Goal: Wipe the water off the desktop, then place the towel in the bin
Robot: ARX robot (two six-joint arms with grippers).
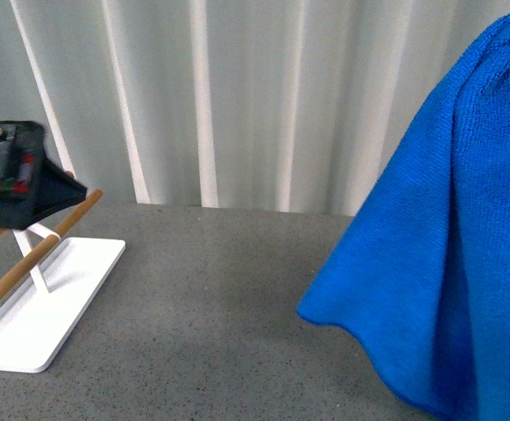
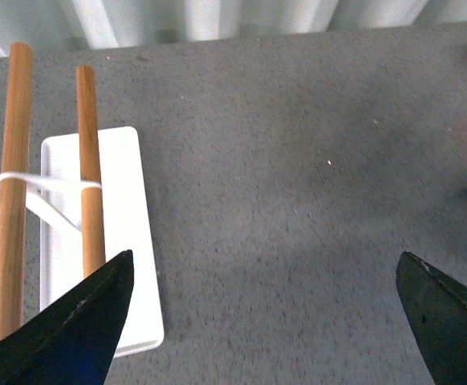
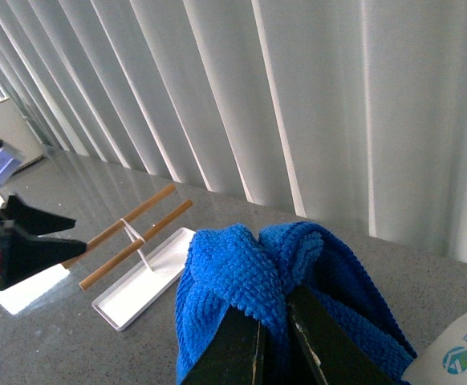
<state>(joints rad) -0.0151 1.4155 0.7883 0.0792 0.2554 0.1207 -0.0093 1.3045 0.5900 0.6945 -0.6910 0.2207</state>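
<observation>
Fingers [image 2: 81, 321] of L gripper [image 2: 265, 265] spread wide, empty, over white tray [image 2: 129, 241] w/ two wooden bars [image 2: 89, 160] at desktop [image 1: 220, 298] left. On right, R gripper [image 3: 267, 309] fingers pinched tight on bunched blue towel [image 1: 448, 263], which hangs in thick folds over desktop's right side.

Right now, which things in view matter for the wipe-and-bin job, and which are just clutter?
Job: towel, pinched in right end effector; desktop; no bin in view.
Lying about: white tray, wooden bars, curtain.
</observation>
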